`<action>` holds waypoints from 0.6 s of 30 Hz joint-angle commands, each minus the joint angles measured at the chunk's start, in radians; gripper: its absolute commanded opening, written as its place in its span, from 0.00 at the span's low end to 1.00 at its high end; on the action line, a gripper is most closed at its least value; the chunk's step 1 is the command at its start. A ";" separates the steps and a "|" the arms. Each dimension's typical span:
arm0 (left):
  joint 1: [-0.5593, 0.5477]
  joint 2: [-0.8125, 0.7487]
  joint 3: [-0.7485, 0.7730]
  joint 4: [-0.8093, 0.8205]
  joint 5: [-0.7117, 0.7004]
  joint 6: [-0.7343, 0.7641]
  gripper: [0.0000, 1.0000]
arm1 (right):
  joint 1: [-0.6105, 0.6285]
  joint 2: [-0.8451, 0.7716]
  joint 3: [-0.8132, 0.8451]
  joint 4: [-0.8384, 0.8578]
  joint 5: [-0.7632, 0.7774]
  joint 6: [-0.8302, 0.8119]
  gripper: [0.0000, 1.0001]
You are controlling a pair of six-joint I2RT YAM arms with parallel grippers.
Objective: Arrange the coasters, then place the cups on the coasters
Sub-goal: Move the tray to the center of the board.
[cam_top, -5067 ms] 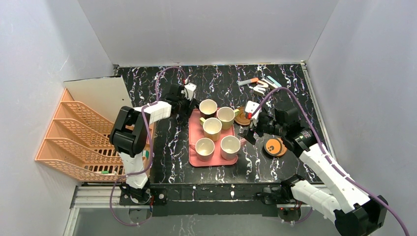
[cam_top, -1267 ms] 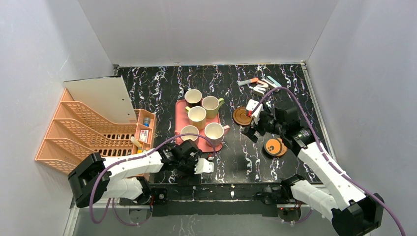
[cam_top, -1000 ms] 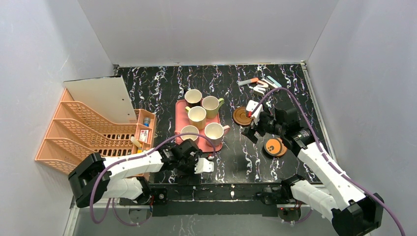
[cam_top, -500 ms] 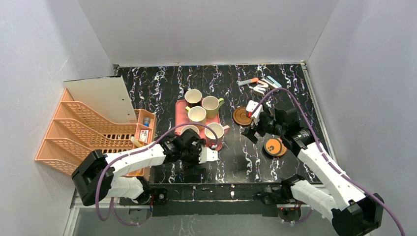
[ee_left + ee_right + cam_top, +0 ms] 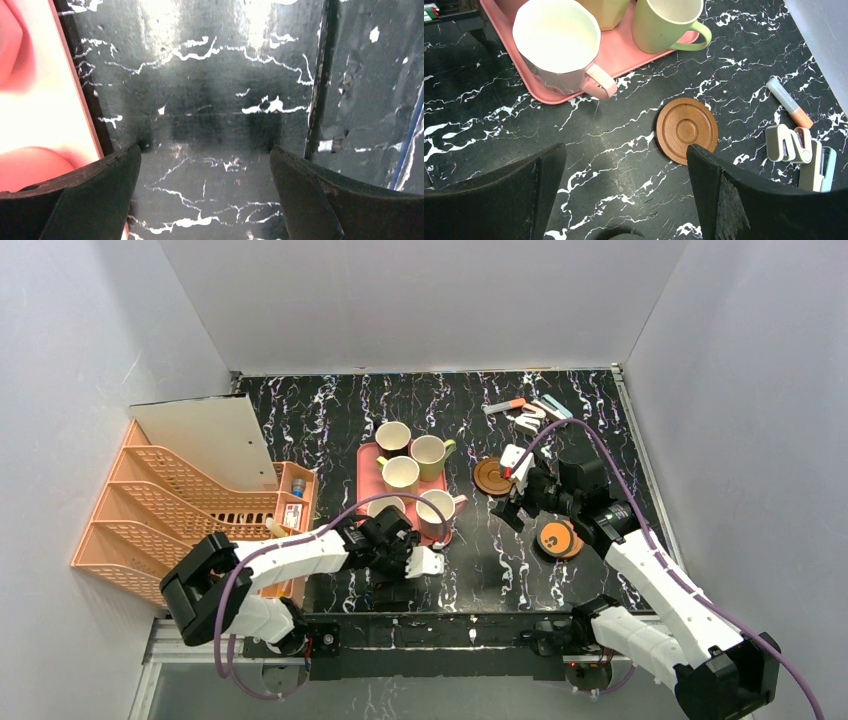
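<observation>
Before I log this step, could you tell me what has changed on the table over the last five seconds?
The left gripper pulled back from the tray's far left corner to just in front of its near edge, jaws open and empty. The tray, mugs aboard, slid left and farther back. The right gripper, lone coaster and coaster stack stayed put.

Black marbled table (image 5: 330, 415), pink tray (image 5: 367, 472), ringed coaster (image 5: 491, 477), coaster stack (image 5: 556, 538), orange rack (image 5: 150, 520), stationery (image 5: 530, 412)

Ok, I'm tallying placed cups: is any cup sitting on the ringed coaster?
No, the ringed coaster lies bare with nothing on it, apart from the tray.
</observation>
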 commanded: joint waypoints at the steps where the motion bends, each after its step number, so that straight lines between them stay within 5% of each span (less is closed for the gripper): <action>1: 0.004 0.027 -0.015 0.090 -0.105 -0.040 0.98 | -0.006 -0.001 -0.002 0.033 -0.014 -0.012 0.99; 18: 0.001 0.002 -0.144 0.396 -0.450 -0.103 0.98 | -0.005 0.002 -0.005 0.035 -0.011 -0.013 0.99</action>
